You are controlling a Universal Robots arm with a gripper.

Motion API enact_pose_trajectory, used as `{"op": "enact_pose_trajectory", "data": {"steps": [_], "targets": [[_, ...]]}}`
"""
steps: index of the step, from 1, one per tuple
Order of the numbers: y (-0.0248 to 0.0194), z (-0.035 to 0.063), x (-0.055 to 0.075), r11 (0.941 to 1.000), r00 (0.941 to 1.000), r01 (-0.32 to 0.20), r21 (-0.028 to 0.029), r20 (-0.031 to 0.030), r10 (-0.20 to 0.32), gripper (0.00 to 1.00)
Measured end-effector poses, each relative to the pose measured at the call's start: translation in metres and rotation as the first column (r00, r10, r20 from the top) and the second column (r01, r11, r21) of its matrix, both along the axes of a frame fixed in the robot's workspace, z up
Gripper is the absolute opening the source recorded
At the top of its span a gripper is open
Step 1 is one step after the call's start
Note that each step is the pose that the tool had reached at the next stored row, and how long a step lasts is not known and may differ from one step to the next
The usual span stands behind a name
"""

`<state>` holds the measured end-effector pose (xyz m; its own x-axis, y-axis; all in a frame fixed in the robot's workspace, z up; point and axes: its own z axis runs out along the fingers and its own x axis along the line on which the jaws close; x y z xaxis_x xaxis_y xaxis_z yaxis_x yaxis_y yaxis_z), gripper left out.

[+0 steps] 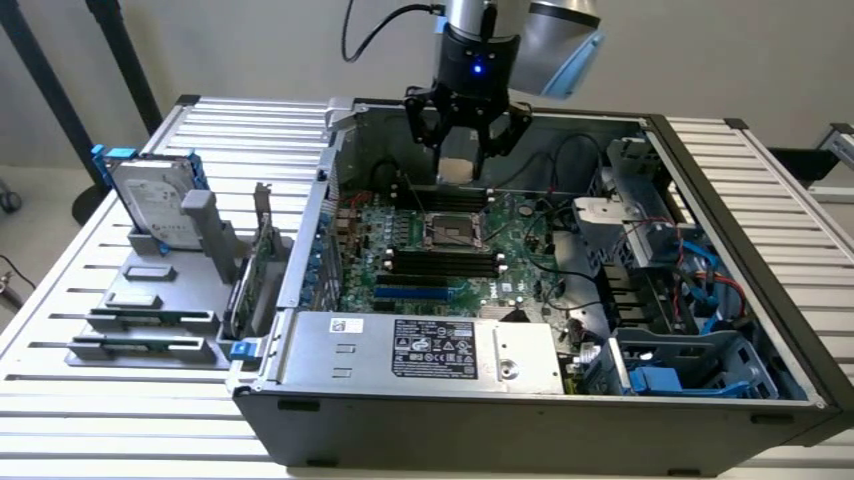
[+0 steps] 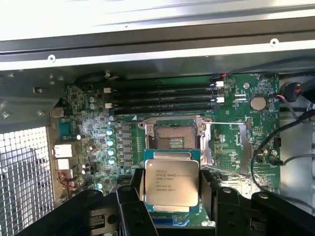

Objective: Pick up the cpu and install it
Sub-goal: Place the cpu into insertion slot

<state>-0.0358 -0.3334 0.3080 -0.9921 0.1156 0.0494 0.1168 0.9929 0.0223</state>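
**One cpu in the claw, over the board**

One arm reaches down into the open computer case (image 1: 534, 415), which lies on the slatted table (image 1: 54, 400). Its claw (image 1: 461, 165) is closed on the cpu (image 1: 458, 170). In the wrist view the black fingers (image 2: 130, 204) press the chip's two opposite edges, with its silver top and printed text facing the camera (image 2: 171, 183).

The cpu hangs over the green motherboard (image 1: 521, 265), near the socket (image 1: 451, 232) but not seated in it. The socket frame (image 2: 174, 137) stands open and empty, contact field showing. Black memory slots (image 2: 162, 98) run along the socket's other side, away from the chip.

At the exterior view's left, outside the case, a silver hard drive (image 1: 144, 195) with blue rails stands upright on a grey tray (image 1: 140, 335) (well apart from the claw).
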Motion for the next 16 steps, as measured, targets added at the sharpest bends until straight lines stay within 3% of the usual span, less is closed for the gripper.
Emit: {"op": "enact_pose_trajectory", "data": {"steps": [4,8,12,16], "targets": [[0.0,-0.0031,0.0,0.9973,0.9973,0.074,-0.0001,0.0,-0.074,0.55],[0.0,-0.0063,0.0,0.9893,0.9893,0.146,-0.0001,0.0,-0.146,0.55],[0.0,-0.0095,0.0,0.9762,0.9762,0.217,-0.0002,0.0,-0.217,0.55],[0.0,-0.0131,0.0,0.9578,0.9578,0.287,-0.0001,-0.0001,-0.287,0.55]]}}
